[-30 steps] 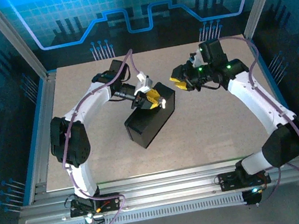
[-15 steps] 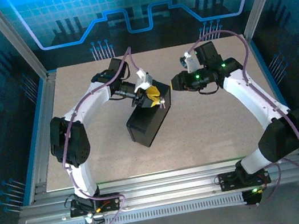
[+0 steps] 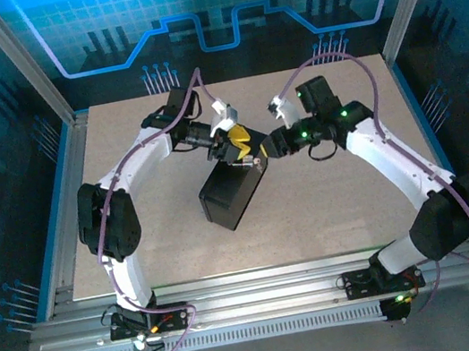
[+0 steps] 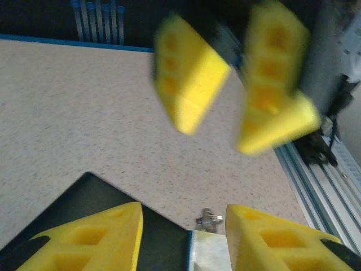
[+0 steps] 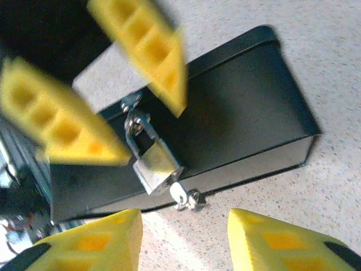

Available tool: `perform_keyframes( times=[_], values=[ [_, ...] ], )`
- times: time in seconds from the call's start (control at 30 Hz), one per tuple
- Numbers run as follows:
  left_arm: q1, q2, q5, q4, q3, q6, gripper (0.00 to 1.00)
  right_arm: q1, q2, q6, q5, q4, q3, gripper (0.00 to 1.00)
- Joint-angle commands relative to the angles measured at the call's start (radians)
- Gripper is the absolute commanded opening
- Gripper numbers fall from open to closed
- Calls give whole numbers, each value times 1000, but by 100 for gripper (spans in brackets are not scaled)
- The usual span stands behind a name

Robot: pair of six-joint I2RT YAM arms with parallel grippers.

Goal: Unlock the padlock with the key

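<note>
A silver padlock [image 5: 153, 161] hangs from the hasp of a black box [image 5: 242, 107] in the middle of the table. The tiny key [image 5: 189, 198] juts from the padlock's bottom end, well above the tabletop. My left gripper [image 3: 239, 145] stands open astride the padlock [image 4: 210, 252], its fingers [image 5: 148, 49] on either side without clamping it; the key [image 4: 209, 219] shows just past its jaws. My right gripper [image 5: 185, 213] faces it, open and empty, a short way from the key. Across the padlock I see the right fingers [image 4: 190, 76] in the left wrist view.
The black box [image 3: 231, 194] lies at an angle on the speckled tabletop [image 3: 339, 202]. Aluminium rails [image 4: 321, 175] and posts frame the table's edges. Bare table lies on both sides of the box.
My right gripper has turned and come down to just in front of the padlock. Both pairs of jaws have widened, and the left one has let go of the padlock.
</note>
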Motion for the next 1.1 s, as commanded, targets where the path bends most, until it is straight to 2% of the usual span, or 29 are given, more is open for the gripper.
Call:
perform_keyframes(
  times=[0.0, 0.13, 0.2, 0.3, 0.43, 0.53, 0.6, 0.97, 1.07],
  values=[
    [52, -37, -70, 86, 28, -249, 44, 41, -56, -216, -19, 161, -92, 49],
    [70, -38, -188, 6, 67, -437, 44, 48, -80, -348, -73, 320, -160, 60],
    [70, -39, -246, -35, 89, -546, 40, 48, -64, -412, -103, 348, -162, 62],
    [70, -62, -370, -41, 77, -728, 35, 52, -8, -494, -127, 314, -123, 62],
    [70, -117, -550, -40, -11, -892, 35, 58, 73, -568, -157, 216, -45, 61],
    [70, -161, -649, -110, -65, -904, 36, 68, 112, -608, -187, 170, -8, 61],
    [71, -197, -672, -147, -98, -898, 37, 72, 131, -631, -193, 152, 5, 61],
    [52, -364, -663, -182, -294, -958, 37, 86, 188, -728, -124, 80, 32, 53],
    [29, -382, -676, -213, -298, -948, 37, 88, 186, -744, -109, 93, 13, 46]
  ],
)
